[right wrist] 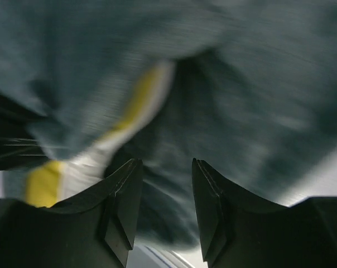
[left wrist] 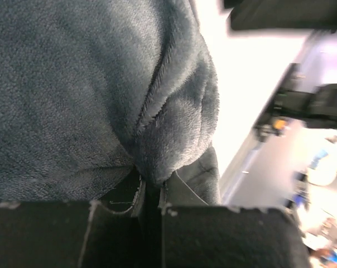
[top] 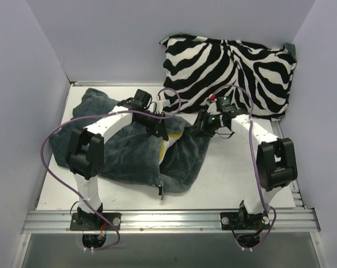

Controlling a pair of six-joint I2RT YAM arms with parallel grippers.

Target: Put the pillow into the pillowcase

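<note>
The dark grey-teal pillowcase [top: 129, 153] lies spread over the left and middle of the table. A thin strip of the cream-yellow pillow [top: 167, 146] shows at its opening; the rest is hidden inside. My left gripper [top: 159, 127] is shut on a fold of the pillowcase plush [left wrist: 174, 128] at the opening edge. My right gripper [top: 201, 127] is open, its fingers [right wrist: 126, 190] apart just in front of the pillowcase [right wrist: 252, 111], with the pillow's yellow edge [right wrist: 136, 103] to their left. Nothing is between the right fingers.
A plump zebra-print cushion [top: 230, 70] with a teal corner leans against the back wall at the right. Purple cables loop over both arms. White walls close in the left, back and right. A metal rail [top: 168, 220] runs along the near edge.
</note>
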